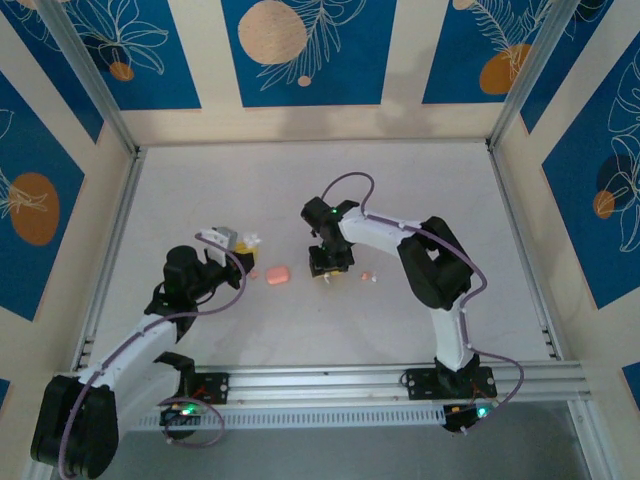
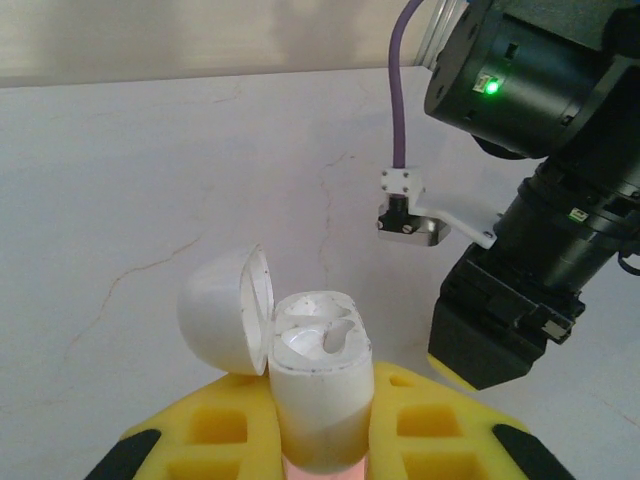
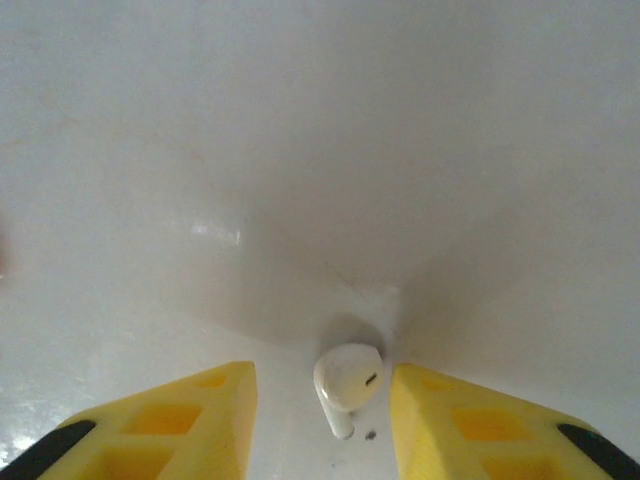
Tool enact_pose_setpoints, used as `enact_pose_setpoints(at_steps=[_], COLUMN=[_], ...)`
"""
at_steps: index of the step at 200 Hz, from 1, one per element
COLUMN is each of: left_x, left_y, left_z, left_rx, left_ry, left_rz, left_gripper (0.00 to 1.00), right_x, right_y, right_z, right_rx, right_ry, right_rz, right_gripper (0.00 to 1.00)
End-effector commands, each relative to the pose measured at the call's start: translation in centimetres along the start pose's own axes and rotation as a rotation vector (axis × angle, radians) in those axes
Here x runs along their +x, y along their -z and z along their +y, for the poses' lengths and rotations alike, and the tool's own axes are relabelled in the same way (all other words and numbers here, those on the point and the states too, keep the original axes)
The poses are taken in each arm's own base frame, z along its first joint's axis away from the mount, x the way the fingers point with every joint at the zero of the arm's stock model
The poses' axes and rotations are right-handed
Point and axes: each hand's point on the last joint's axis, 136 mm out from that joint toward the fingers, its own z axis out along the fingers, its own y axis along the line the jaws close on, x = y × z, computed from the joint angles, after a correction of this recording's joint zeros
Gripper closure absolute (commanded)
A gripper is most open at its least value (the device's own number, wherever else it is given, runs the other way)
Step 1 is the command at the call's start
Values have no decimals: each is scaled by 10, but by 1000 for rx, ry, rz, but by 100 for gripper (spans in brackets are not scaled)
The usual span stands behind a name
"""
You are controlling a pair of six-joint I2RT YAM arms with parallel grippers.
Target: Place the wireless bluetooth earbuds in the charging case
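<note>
Your left claw [image 2: 325,405] is clamped on the case [image 2: 320,385], its 2 yellow fingers [image 2: 225,425] pressed against either side. The case is white and stands upright in the grip, with its lid [image 2: 222,312] swung open to the left and both wells facing up. Both wells are empty. In the top view that claw [image 1: 243,253] sits left of centre, mid-table.

Your right claw [image 1: 330,268] points down at the table [image 1: 300,190] near the centre, just right of a pink item [image 1: 278,275] that lies between the 2 claws. Its jaws stand partly apart, holding nothing. In the right wrist view, 1 white earbud [image 3: 347,380] lies flat on the table between the fingers [image 3: 215,410], touching neither, with its stem toward the near side.

A small pale speck [image 1: 368,277] lies just right of the right claw, too small to identify.
</note>
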Motion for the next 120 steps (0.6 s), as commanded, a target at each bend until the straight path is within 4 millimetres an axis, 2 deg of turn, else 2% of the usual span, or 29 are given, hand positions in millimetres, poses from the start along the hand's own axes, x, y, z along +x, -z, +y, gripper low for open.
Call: enact_pose_setpoints(at_steps=[1, 120], left_x=[-7, -5], left_y=[2, -1], left_z=[-6, -5], left_rx=[24, 23], left_ry=[-29, -25], left_rz=[-20, -4], left_gripper=[86, 86], right_x=[3, 8], right_y=[-5, -13], right_z=[1, -6], right_rx=[-2, 65], right_ry=[-14, 3], right_rz=[48, 87], right_gripper=[61, 71])
